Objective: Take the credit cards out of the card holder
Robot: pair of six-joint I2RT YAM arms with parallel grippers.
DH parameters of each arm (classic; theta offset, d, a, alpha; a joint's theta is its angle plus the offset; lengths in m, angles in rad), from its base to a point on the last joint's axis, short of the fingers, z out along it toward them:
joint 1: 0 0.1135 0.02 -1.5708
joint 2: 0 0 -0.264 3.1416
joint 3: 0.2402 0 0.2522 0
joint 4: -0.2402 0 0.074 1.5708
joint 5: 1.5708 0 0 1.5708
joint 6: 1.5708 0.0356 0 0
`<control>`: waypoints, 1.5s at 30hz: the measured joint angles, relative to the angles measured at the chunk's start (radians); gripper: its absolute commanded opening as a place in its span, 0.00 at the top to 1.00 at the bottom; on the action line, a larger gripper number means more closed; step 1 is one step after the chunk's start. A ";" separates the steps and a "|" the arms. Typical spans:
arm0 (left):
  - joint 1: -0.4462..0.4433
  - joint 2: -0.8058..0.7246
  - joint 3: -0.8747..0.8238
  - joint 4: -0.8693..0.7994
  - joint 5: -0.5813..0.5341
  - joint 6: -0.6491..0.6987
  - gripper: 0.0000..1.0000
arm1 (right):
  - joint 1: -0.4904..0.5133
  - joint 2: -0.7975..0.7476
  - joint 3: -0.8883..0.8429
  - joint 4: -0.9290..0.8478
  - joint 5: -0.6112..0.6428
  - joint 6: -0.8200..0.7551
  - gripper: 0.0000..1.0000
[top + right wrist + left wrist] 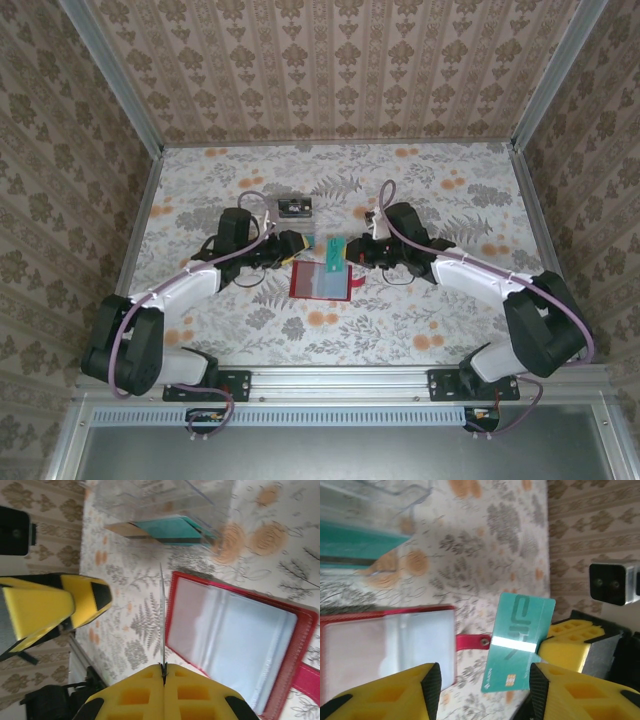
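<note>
Right wrist view has the right tool (163, 669) closed on a teal credit card (162, 615), pinched edge-on between its yellow fingers. Just beside that tool the red card holder (235, 640) lies open and flat on the floral worktop (130, 595), its clear pockets facing up. Opposite, the left tool (484, 680) stands with its jaws apart and grips nothing. The teal card sits just beyond its fingertips, with the holder's tab next to it.
</note>
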 measured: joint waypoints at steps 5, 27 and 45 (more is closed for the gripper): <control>0.000 0.004 0.000 0.114 0.043 -0.086 0.55 | -0.014 -0.020 0.026 0.005 -0.051 0.000 1.00; -0.072 0.064 0.000 0.306 0.116 -0.227 0.68 | -0.026 -0.020 0.062 0.087 -0.126 0.046 1.00; -0.072 0.041 0.008 0.321 0.124 -0.244 1.00 | -0.048 -0.016 0.064 0.087 -0.143 0.055 0.82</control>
